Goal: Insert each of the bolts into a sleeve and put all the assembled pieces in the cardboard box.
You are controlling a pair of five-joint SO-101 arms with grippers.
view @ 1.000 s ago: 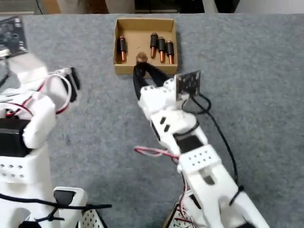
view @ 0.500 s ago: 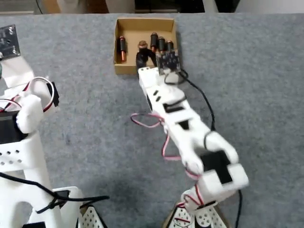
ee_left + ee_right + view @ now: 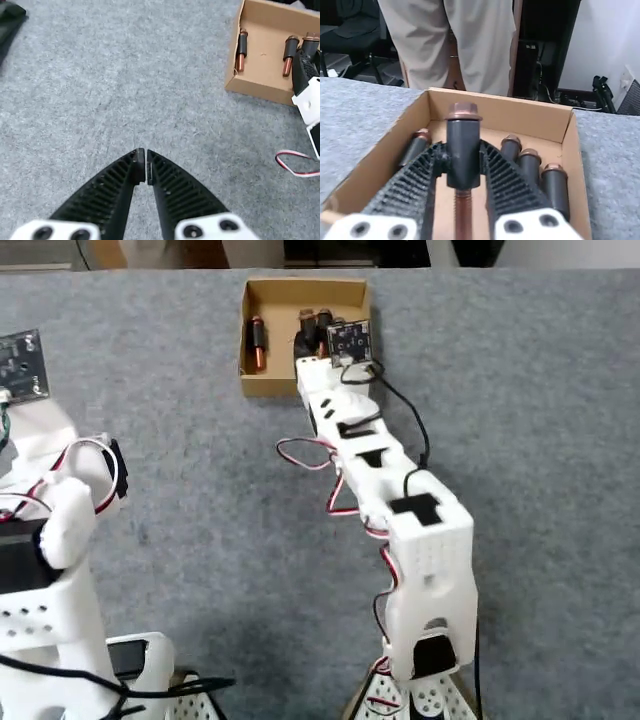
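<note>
My right gripper [image 3: 461, 152] is squeezing one piece [image 3: 462, 167]. It is a black sleeve [image 3: 462, 145] with a copper bolt [image 3: 463, 111] pushed through it. The piece is standing upright between my two fingers [image 3: 410, 185]. The bolt's head is sticking out on top, and its thread is hanging out under the sleeve. I am holding the piece inside the walls of the box [image 3: 520, 116], up above the box floor.

Four more pieces are lying flat in the box. One [image 3: 417, 144] is lying alone on one side of my gripper. The other three [image 3: 529, 161] are lying side by side on the other side. From the high view, the lone one [image 3: 257, 340] is lying by the box wall nearer my left arm [image 3: 50, 520].

The box [image 3: 305, 282] is sitting at the far end of the grey mat [image 3: 540, 440]. My right arm [image 3: 400, 500] is stretching out long across the mat to reach it.

My left gripper [image 3: 145, 167] is hanging over the mat [image 3: 100, 75]. Its tips are pressing together, and they are holding nothing. It is well apart from the box [image 3: 255, 86], off to one side.
</note>
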